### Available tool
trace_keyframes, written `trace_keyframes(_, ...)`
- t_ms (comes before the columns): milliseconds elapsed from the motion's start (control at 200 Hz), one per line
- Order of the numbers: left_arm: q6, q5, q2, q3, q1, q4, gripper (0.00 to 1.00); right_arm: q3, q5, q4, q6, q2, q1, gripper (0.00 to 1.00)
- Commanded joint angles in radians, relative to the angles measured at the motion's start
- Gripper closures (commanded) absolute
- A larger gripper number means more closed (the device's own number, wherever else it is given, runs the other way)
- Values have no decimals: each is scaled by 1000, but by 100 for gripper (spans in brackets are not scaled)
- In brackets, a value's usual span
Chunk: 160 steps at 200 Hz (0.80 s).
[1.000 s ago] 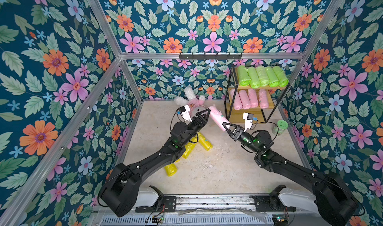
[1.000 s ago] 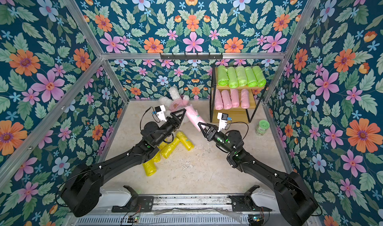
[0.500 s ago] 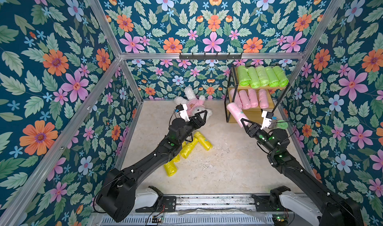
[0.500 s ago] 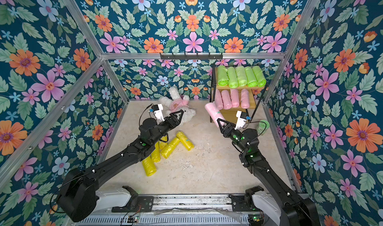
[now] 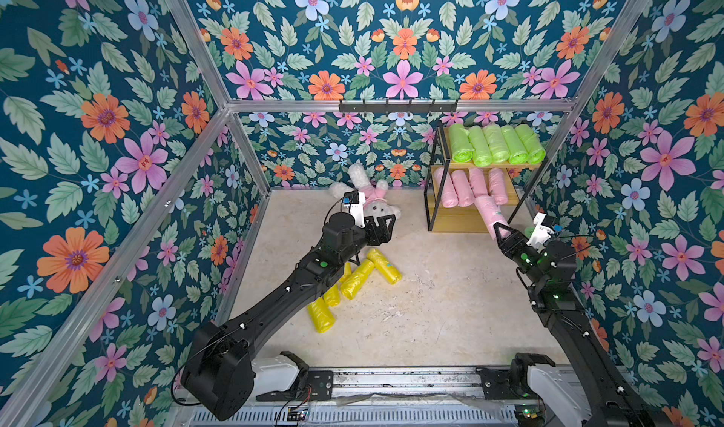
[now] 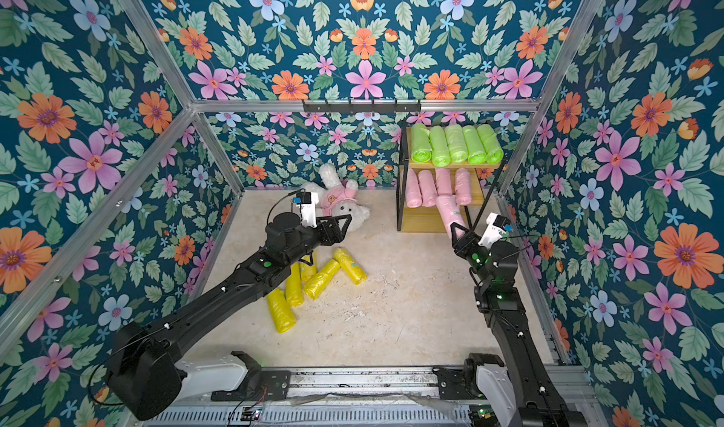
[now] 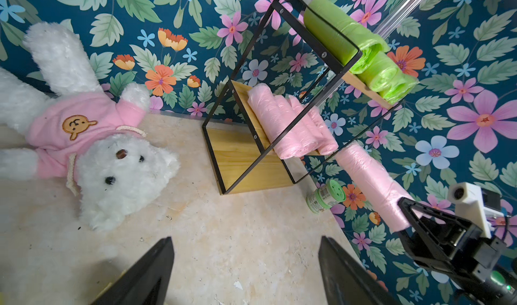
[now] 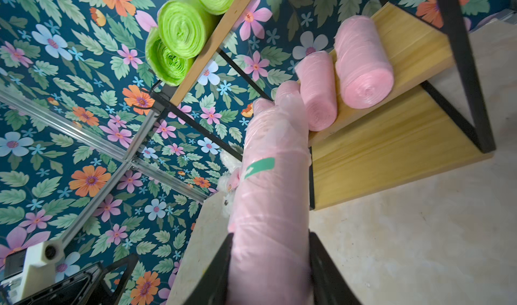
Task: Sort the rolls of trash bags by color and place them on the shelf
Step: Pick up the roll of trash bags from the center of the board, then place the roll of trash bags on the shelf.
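My right arm rises from its base along the right wall, and the wrist bends inward toward the shelf (image 5: 454, 219). My right pincer (image 5: 500, 230) is clamped on the near end of a pink roll (image 5: 489, 209), with one black finger (image 8: 221, 264) pressed into each side of the soft plastic. The roll's long axis runs straight on from the pincer, slanting up and away from me. Its free end is at the front edge of the middle board (image 5: 510, 186), in front of the four pink rolls (image 5: 464, 188) lying side by side there, lengthwise from front to back. I cannot tell whether it touches them. A green sticker (image 8: 258, 167) sits partway along the held roll.

Five green rolls (image 5: 495, 145) fill the top board, lying the same way.

My left arm stretches out on a diagonal over the yellow rolls (image 5: 357, 278), which are scattered at mixed angles on the surface (image 5: 431, 307). My left pincer (image 5: 387, 229) has its fingers wide apart with nothing in them, just beside the plush bear (image 5: 382, 208), pointing toward the shelf.
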Motion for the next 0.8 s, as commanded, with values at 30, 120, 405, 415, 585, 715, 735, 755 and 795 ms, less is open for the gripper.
trace_keyframes(30,26,44,19,10,-1,4,14,43,35,-2,-50,10,-37,75)
trace_keyframes(120,17,87,39,22,-2,6,15,78,70,-24,-72,23,-52,75)
trace_keyframes(405,2,152,78,46,-17,5,16,186,128,-38,-92,124,-93,74)
trace_keyframes(415,1,153,80,46,-18,6,16,188,133,-35,-92,127,-93,74)
trace_keyframes(585,-3,173,95,53,-30,9,17,220,199,14,-89,180,-93,74)
trace_keyframes(715,-6,174,103,56,-38,11,17,249,217,48,-80,233,-93,74)
trace_keyframes(735,-6,174,104,58,-39,11,17,254,219,51,-79,243,-91,74)
trace_keyframes(755,-6,174,104,58,-40,11,17,259,220,55,-77,254,-91,74)
trace_keyframes(795,-6,174,106,58,-42,12,17,267,231,59,-76,271,-91,74)
